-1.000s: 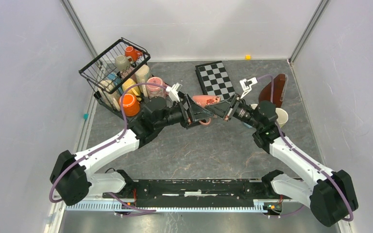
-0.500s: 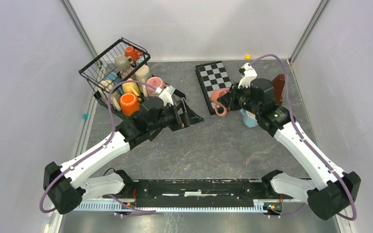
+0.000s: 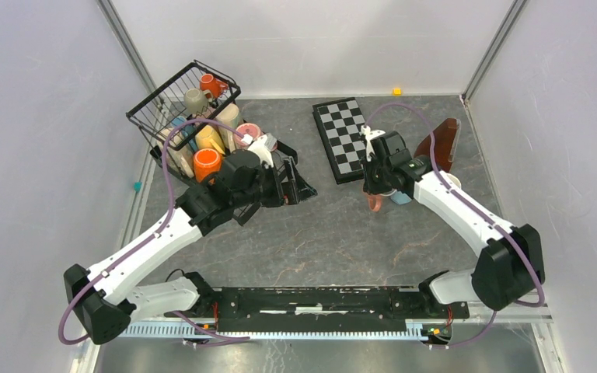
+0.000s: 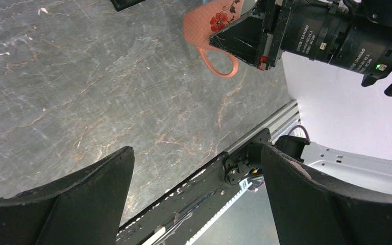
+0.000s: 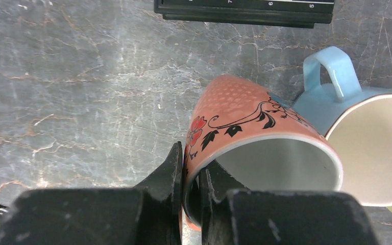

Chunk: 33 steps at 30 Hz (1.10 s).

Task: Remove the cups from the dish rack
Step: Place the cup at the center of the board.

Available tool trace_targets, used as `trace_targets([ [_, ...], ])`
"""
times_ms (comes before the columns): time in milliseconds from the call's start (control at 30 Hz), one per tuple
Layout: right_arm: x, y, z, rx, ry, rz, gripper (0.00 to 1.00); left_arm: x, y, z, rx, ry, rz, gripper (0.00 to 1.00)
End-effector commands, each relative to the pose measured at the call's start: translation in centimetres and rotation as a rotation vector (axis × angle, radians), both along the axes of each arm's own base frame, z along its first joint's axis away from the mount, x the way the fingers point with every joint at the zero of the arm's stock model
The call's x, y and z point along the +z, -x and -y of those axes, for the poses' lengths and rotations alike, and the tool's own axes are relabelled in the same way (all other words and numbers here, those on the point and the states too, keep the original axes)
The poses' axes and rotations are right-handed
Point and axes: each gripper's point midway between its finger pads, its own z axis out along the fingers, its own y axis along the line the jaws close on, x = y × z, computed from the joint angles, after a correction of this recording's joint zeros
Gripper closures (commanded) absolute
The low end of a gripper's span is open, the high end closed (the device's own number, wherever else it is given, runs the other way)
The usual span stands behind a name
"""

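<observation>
Right gripper (image 5: 190, 168) pinched the rim of a salmon-pink floral ceramic mug (image 5: 245, 117), right of counter (image 5: 81, 76) centre, close beside a light-blue ceramic mug (image 5: 332, 87). Left gripper (image 4: 196, 178) gaped empty. Risk: thin pinch slipping, mug clipping the blue one.

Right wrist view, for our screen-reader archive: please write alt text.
The right gripper pinches the rim of a pink flowered mug, one finger inside, one outside, over a grey marbled table. A light blue mug sits beside it.

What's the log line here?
left end effector: open, empty | right end effector: shut on pink mug rim | dish rack: holds mugs
</observation>
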Motion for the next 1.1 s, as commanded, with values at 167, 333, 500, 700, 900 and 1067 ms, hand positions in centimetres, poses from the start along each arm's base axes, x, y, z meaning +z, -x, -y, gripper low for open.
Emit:
trace_targets([
  [167, 0.9, -3.8, -0.7, 0.018, 0.110, 0.076, 1.00, 1.2, -0.2, -1.0, -0.006, -0.054, 0.079, 0.00],
  [333, 0.1, -4.2, -1.0, 0.032, 0.142, 0.048, 1.00, 1.2, -0.3, -1.1, -0.010, -0.070, 0.081, 0.00],
  [500, -0.8, -4.2, -0.7, 0.036, 0.173, 0.026, 1.00, 1.1, -0.4, -1.2, -0.009, -0.086, 0.085, 0.00],
  [700, -2.2, -3.8, -0.7, 0.057, 0.203, -0.013, 1.00, 1.0, -0.7, -1.2, -0.007, -0.100, 0.084, 0.00],
  [900, -2.9, -3.8, -0.8, 0.068, 0.211, -0.030, 1.00, 0.9, -0.8, -1.2, -0.003, -0.108, 0.084, 0.00],
  [1067, -3.6, -3.8, -0.9, 0.075, 0.216, -0.045, 0.99, 0.8, -0.8, -1.3, -0.002, -0.111, 0.082, 0.00],
])
